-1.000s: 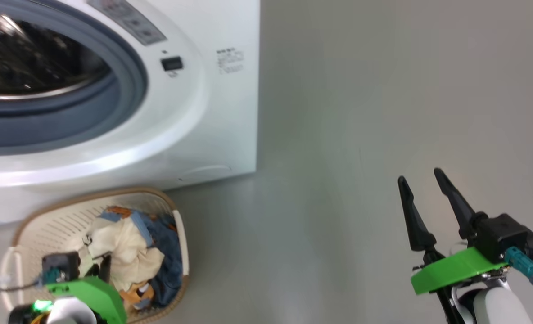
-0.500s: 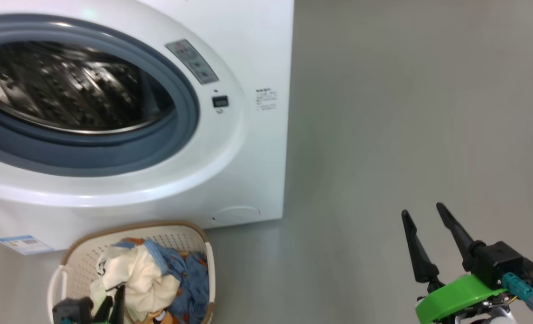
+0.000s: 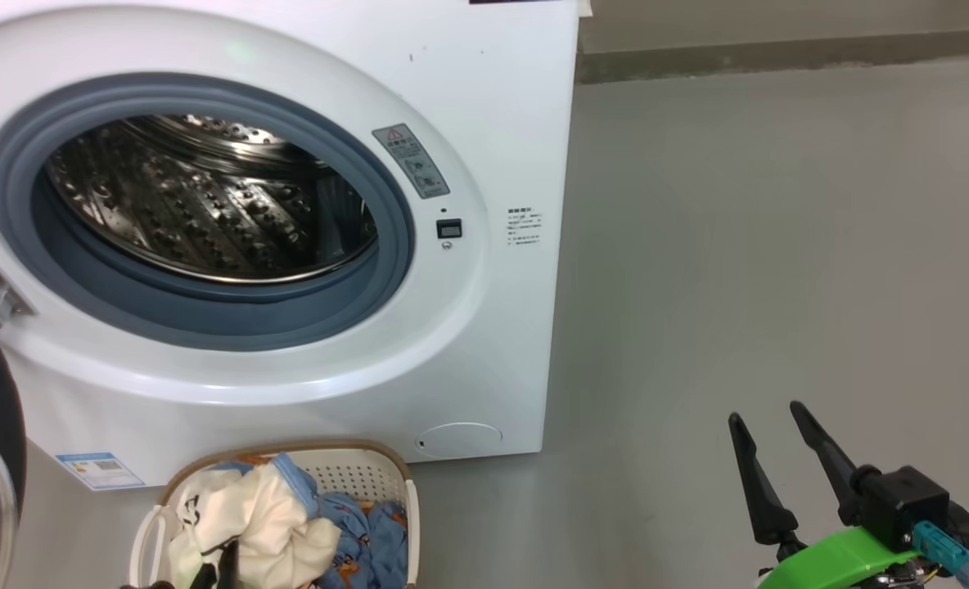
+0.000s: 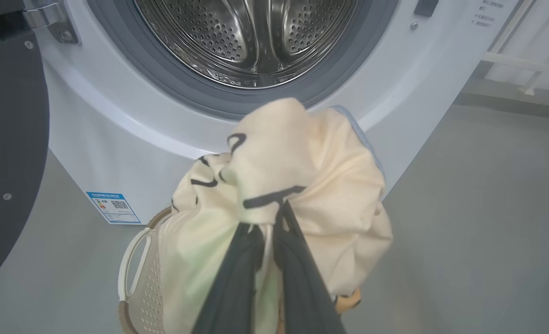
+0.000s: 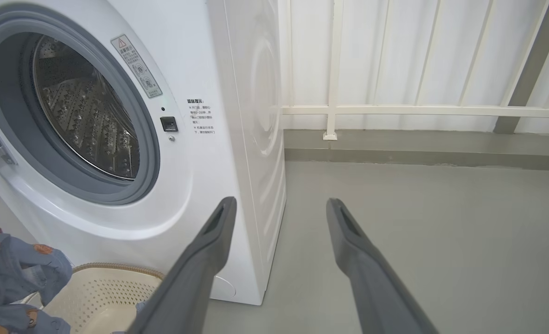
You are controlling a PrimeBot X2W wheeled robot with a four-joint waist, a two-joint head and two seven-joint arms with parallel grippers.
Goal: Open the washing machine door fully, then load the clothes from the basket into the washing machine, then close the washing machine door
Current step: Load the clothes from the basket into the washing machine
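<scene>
On the grey floor (image 3: 738, 245) the washing machine (image 3: 501, 123) stands, the washing machine door (image 4: 5, 139) swung open. Before it sits the basket (image 3: 358, 474); the clothes (image 4: 302, 176) bunch above it, pinched in the left gripper (image 4: 267, 218). The right gripper (image 3: 764, 411) gapes empty.

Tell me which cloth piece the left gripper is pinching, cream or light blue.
The cream piece: the left gripper is shut on its folds above the basket; the light blue piece is outside the fingers.
</scene>
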